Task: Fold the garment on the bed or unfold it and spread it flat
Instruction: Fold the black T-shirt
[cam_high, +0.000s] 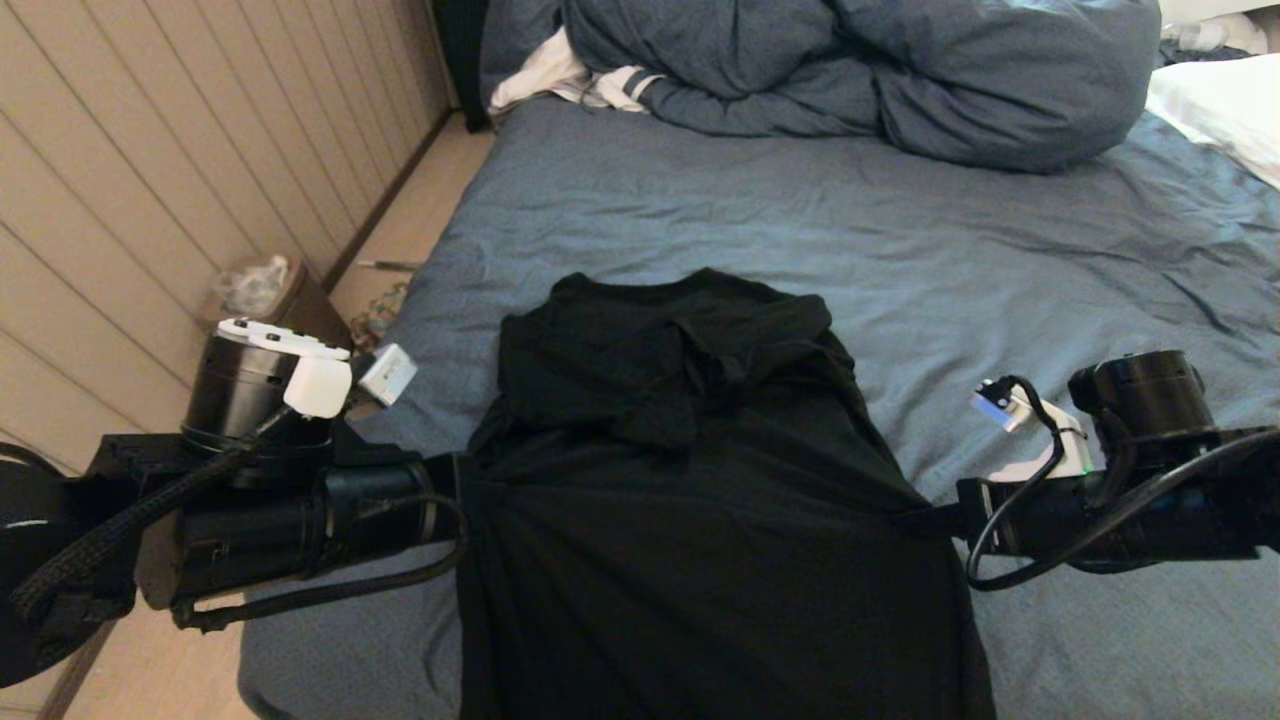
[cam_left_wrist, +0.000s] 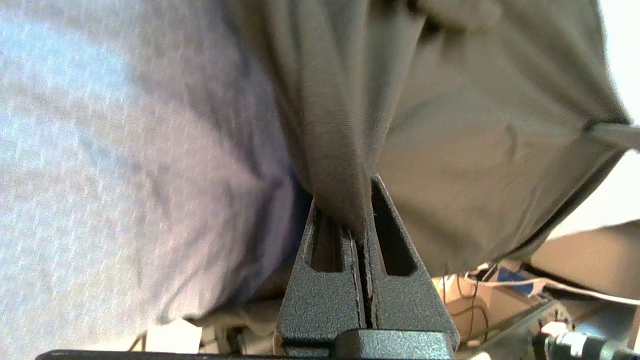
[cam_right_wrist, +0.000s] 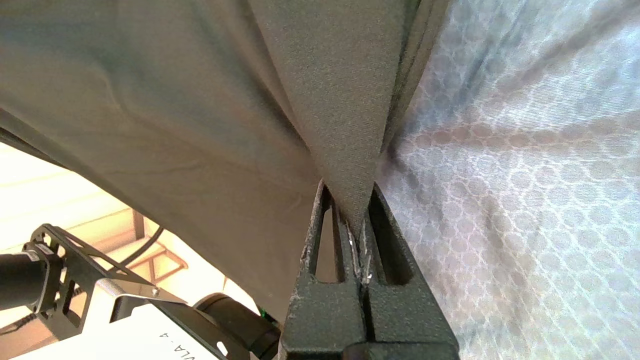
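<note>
A black T-shirt (cam_high: 690, 470) is spread on a wrinkled blue bed (cam_high: 1000, 250) beside a panelled wall (cam_high: 150, 150). Its side edges are pinched by the left gripper (cam_left_wrist: 357, 220) and right gripper (cam_right_wrist: 350, 215), both clamped on cloth.

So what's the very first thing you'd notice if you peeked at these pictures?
The big black T-shirt spread in the middle of the blue bed, with its top part folded over. The left gripper pinches one side edge and the right gripper the other, both shut tight on the cloth. A lumpy blue duvet sits at the far end.
</note>
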